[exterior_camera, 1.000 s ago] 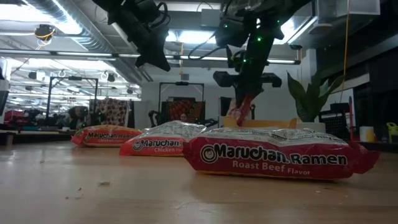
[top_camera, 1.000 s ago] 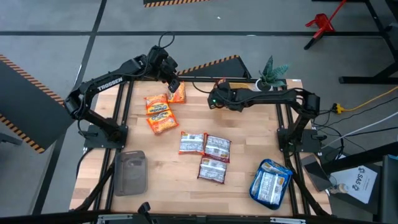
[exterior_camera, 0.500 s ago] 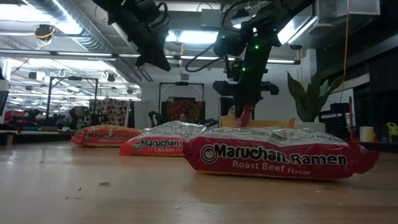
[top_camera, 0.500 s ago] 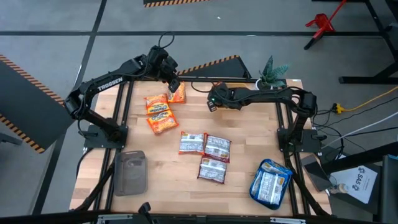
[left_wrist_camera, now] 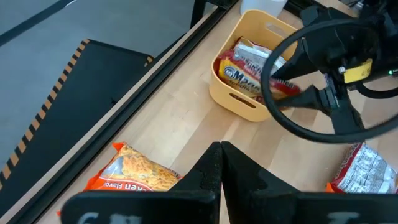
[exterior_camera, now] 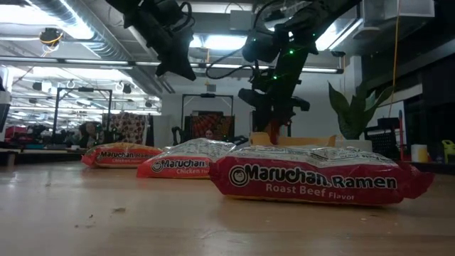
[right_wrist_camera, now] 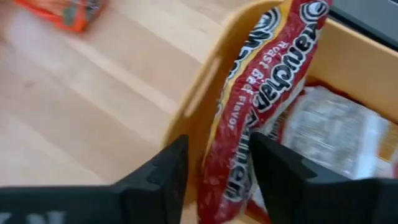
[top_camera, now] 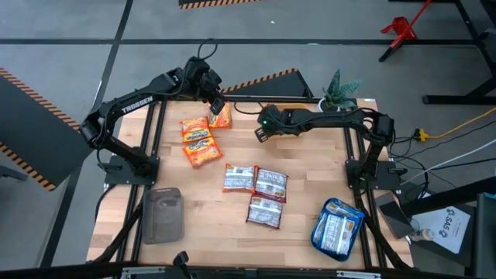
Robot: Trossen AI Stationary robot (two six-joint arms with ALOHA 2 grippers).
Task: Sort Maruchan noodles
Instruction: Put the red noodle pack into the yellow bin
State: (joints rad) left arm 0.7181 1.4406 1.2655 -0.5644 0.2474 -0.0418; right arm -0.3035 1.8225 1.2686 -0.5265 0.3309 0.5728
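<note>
While the count is taken from the high view, three orange packets lie at the far left of the desk, three red-and-white packets sit in the middle, and blue-and-white packets fill a tray at the near right; their number cannot be told. More packets lie in the yellow bowl at the far edge. The right gripper reaches left over the bowl, jaws parted on either side of a red roast beef packet standing on edge against the bowl's wall. The left gripper hangs above the orange packets, jaws clenched and empty.
</note>
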